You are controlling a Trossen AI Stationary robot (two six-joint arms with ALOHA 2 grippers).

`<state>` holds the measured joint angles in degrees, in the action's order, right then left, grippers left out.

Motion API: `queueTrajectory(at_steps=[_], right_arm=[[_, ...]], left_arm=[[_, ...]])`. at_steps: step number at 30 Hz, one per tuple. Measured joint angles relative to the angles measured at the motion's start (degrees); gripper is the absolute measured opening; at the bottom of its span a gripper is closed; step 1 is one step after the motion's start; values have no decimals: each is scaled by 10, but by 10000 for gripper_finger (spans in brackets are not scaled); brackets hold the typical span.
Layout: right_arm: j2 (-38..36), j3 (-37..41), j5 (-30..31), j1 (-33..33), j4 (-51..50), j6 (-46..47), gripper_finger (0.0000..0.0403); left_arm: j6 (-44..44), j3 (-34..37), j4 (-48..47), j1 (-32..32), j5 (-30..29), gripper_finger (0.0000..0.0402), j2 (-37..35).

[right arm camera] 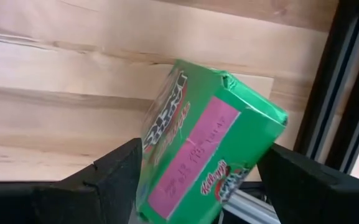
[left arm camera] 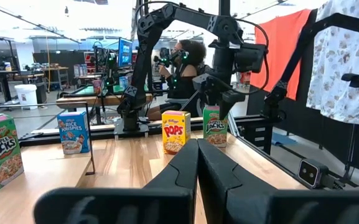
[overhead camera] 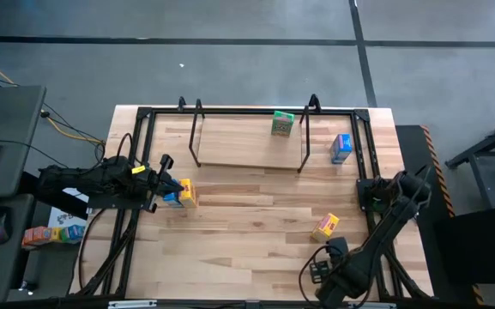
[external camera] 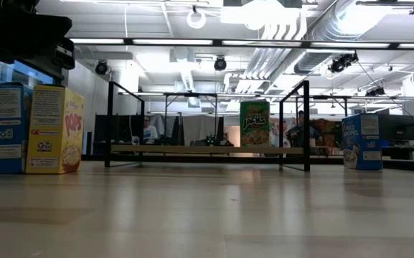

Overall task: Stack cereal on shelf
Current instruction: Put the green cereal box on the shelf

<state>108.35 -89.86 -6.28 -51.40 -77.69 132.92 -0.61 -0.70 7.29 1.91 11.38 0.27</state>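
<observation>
Straddling a glossy green cardboard box (right arm camera: 210,143) with right claw (right arm camera: 198,180) spread wide; left claw (left arm camera: 198,180) pinched together, empty.

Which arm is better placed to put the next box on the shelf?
The right. Its hand already straddles a small green cardboard cereal box, fingers wide at either side. The left hand is shut and empty beside the yellow and blue boxes, away from the black-rod wooden shelf.
</observation>
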Motion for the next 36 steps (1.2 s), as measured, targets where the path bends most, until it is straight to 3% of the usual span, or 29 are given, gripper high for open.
queueTrajectory(at_steps=[9,21,27,30,36], right_arm=[[18,0,-10,0,8,1,248],[10,0,-21,0,44,-65,80],[-38,0,-43,2,123,-137,44],[-65,0,13,6,207,-181,46],[-104,0,217,52,316,-357,56]], left_arm=[[0,0,0,0,0,0,0],[0,0,0,0,0,0,0],[0,0,0,0,0,0,0],[0,0,0,0,0,0,0],[0,0,0,0,0,0,0]])
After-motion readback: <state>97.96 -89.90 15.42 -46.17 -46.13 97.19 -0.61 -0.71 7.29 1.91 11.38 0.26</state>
